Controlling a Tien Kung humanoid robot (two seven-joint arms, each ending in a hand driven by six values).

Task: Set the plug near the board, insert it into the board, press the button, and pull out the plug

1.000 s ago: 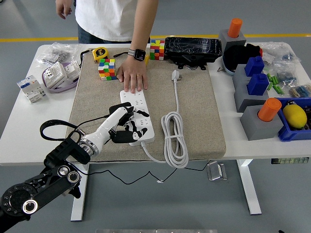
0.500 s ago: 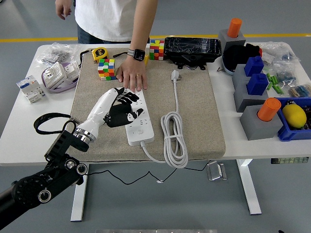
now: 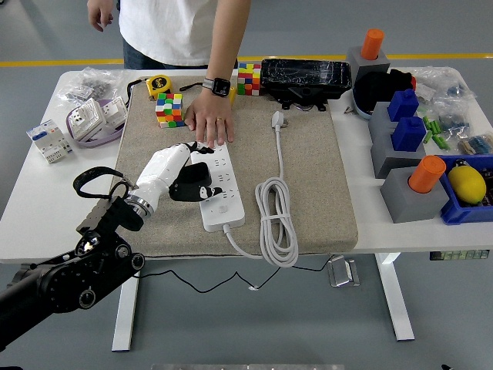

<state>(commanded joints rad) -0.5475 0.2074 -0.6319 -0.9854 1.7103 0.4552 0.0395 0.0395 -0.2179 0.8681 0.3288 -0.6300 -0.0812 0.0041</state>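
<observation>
The white plug lies loose on the beige fabric mat, at the far end of its white cable, well apart from the sockets of the long white power strip. The cable runs toward the camera into a coil beside the strip. Nothing is plugged in, so the pressing of the button looks like the step in hand, out of the order the task gives.

The robot's left hand, white-backed with black fingers, sits over the left side of the strip near its far half. To do the press well, the robot should bring one fingertip straight down on the switch and push along the strip's thickness, not sideways, so the strip does not slide on the mat. A person's hand, with a watch at the wrist, rests flat on the far end of the strip and appears to steady it.

The fingers are partly curled and close together, bent over the strip's top face. They hold nothing. At least one fingertip seems to touch the strip's surface, though actual contact with a button cannot be told from this view.

The right arm is out of view.
</observation>
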